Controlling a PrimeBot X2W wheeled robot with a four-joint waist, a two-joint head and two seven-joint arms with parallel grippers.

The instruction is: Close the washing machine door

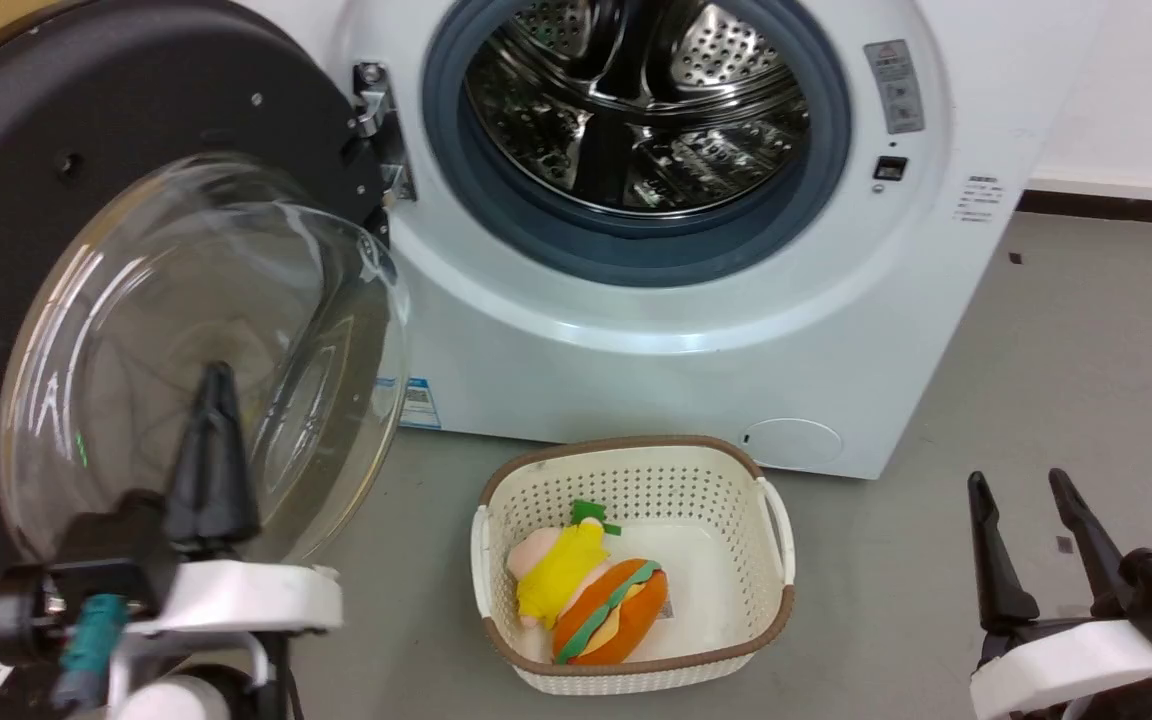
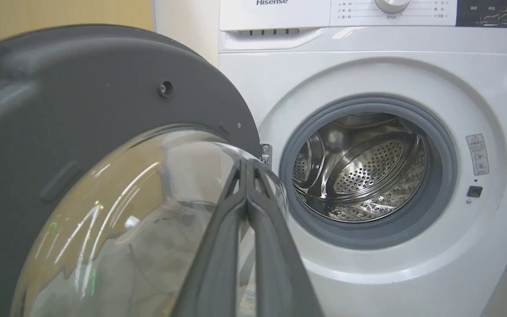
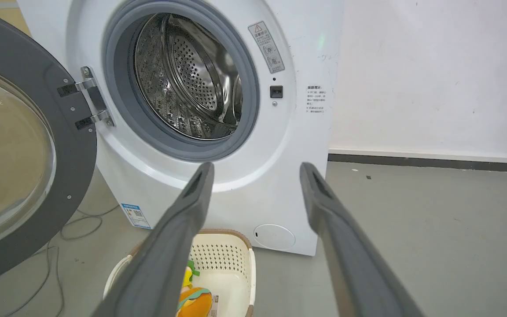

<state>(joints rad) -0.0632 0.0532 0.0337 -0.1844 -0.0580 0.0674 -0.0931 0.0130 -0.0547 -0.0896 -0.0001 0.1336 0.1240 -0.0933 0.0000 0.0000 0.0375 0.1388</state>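
Note:
The washing machine door [image 1: 86,150] stands swung wide open at the left, a glossy black disc with a bulging clear glass bowl [image 1: 196,350], hung on a metal hinge [image 1: 376,130]. It also shows as the door [image 2: 82,101] and the door [image 3: 73,145]. The white washing machine [image 1: 696,340] has its grey-gasketed opening and steel drum [image 1: 636,100] uncovered. My left gripper [image 1: 214,385] is shut with nothing in it, its tips in front of the glass bowl; touching or apart, I cannot tell. My right gripper [image 1: 1021,490] is open at the lower right, away from the machine.
A cream perforated basket [image 1: 776,520] sits on the grey floor in front of the machine, holding a plush hot dog and a yellow-pink plush toy [image 1: 561,560]. Cables [image 3: 77,224] lie on the floor under the door. A white wall [image 3: 434,75] runs at the right.

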